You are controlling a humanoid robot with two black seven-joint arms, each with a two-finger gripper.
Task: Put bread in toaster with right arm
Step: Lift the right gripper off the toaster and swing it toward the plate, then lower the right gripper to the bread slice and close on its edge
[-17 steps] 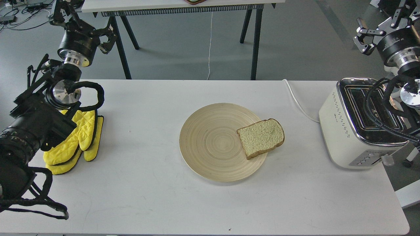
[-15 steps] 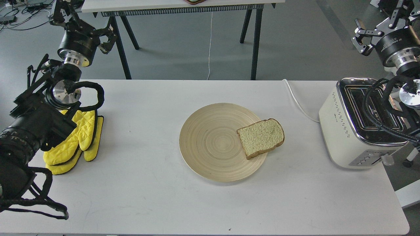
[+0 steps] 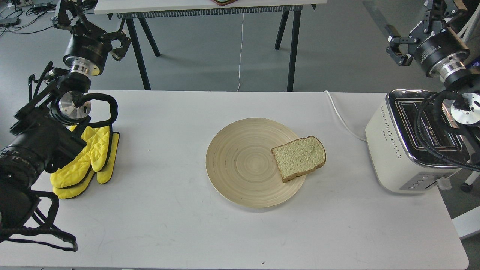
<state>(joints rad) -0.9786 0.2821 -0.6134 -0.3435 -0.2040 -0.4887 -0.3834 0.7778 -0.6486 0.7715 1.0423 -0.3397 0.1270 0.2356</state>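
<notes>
The bread [image 3: 299, 158], a tan slice with brown crust, lies flat on the right edge of a round wooden plate [image 3: 234, 161], partly overhanging its rim. The cream-white toaster [image 3: 393, 150] with a chrome top stands at the table's right end, slots empty. My right gripper [image 3: 415, 32] is raised above and behind the toaster, open and empty, well apart from the bread. The right arm's cables hang over the toaster's top. My left gripper [image 3: 92, 26] is raised at the far left, open and empty.
Yellow oven mitts [image 3: 88, 159] lie at the left under my left arm. The toaster's white cord [image 3: 342, 117] runs off the table's back edge. A second table on black legs [image 3: 290, 45] stands behind.
</notes>
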